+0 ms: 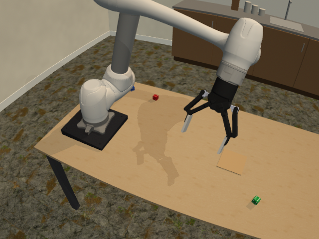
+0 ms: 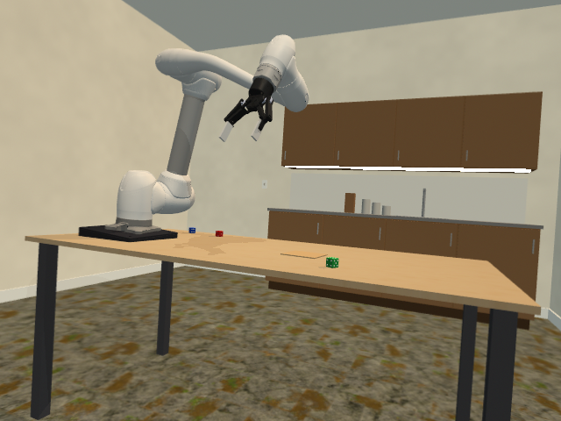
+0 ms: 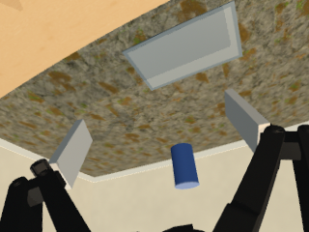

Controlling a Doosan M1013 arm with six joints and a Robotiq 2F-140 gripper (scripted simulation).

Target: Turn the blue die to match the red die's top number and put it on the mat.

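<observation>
The blue die (image 1: 132, 88) (image 2: 192, 230) lies at the table's far edge, near the robot's base; the arm partly hides it in the top view. The red die (image 1: 155, 97) (image 2: 219, 233) lies flat a little to its right. The top numbers of both are too small to read surely. The green die (image 1: 255, 199) (image 2: 331, 262) sits near the front edge. The thin square mat (image 1: 232, 162) (image 2: 303, 254) bears nothing. My gripper (image 1: 201, 142) (image 2: 238, 139) (image 3: 154, 116) is wide open and empty, tilted, high above the table. No die shows in the wrist view.
The robot's black base plate (image 1: 113, 126) (image 2: 158, 235) stands at the table's left end, near the blue die. The wrist view shows a table edge, the floor, a blue cylinder (image 3: 185, 166) and a pale translucent panel (image 3: 188, 53). Kitchen cabinets (image 1: 195, 38) (image 2: 353, 235) stand behind the table.
</observation>
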